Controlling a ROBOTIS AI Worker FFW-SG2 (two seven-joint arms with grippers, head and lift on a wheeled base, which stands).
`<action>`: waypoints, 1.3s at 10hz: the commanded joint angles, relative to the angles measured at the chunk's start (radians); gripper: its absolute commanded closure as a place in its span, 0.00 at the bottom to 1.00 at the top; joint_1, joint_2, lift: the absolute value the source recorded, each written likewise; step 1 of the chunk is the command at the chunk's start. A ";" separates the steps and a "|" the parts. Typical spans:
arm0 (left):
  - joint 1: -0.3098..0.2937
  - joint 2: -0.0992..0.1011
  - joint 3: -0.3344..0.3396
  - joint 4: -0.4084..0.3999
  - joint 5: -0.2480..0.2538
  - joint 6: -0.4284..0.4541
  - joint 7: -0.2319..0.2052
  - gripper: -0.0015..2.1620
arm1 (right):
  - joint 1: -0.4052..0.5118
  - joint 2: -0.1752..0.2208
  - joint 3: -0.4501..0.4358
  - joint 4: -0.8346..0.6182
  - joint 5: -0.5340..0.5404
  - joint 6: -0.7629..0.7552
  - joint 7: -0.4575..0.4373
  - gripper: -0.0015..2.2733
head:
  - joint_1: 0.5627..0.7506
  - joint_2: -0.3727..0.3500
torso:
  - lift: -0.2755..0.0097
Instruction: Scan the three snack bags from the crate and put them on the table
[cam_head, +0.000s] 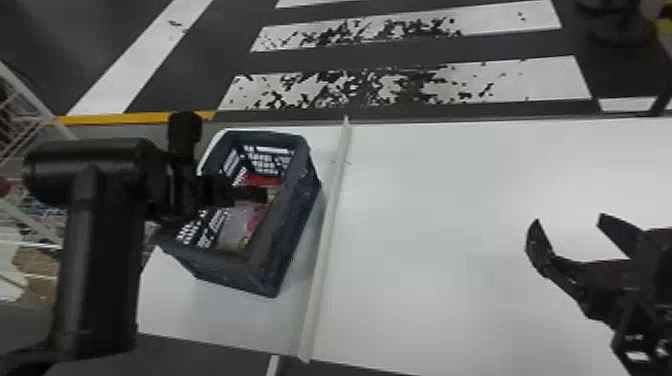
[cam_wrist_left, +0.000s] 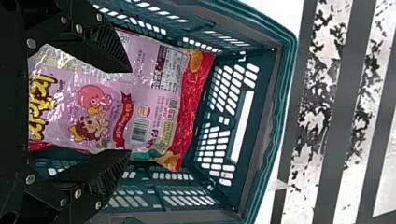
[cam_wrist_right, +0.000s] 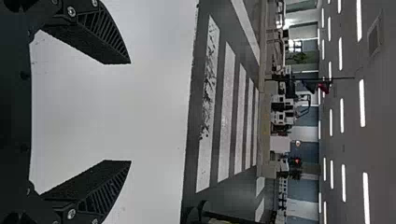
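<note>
Two fingers (cam_wrist_left: 105, 52) of the left hand (cam_wrist_left: 130, 111) are hanging apart over the pink bag (cam_wrist_left: 156, 102)! Slickness could be beating a shallow pinch!

In the crate (cam_wrist_left: 286, 79), a pink snack bag (cam_wrist_left: 149, 100) lies printed side up, red packaging (cam_wrist_left: 192, 109) along its end near the slotted end wall, while the left gripper's (cam_head: 257, 194) jaws stand apart over it and striped floor (cam_wrist_left: 337, 93) shows beyond the rim.

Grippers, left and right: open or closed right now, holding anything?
Left gripper: open, holding nothing, fingers apart over a snack bag in the crate.
Right gripper: open, empty.
</note>
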 joint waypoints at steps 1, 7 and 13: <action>-0.032 0.020 -0.042 0.040 -0.040 0.008 -0.020 0.13 | -0.001 -0.003 0.000 0.005 0.000 -0.003 0.000 0.06 | 0.70 0.85 | 0.64; -0.087 0.037 -0.117 0.146 -0.071 0.008 -0.101 0.09 | -0.004 -0.008 0.000 0.008 -0.002 -0.024 -0.002 0.06 | 0.70 0.84 | 0.64; -0.049 0.037 -0.144 0.166 -0.100 0.002 -0.126 0.09 | 0.003 -0.017 -0.003 0.013 -0.009 -0.076 -0.008 0.06 | 0.70 0.83 | 0.64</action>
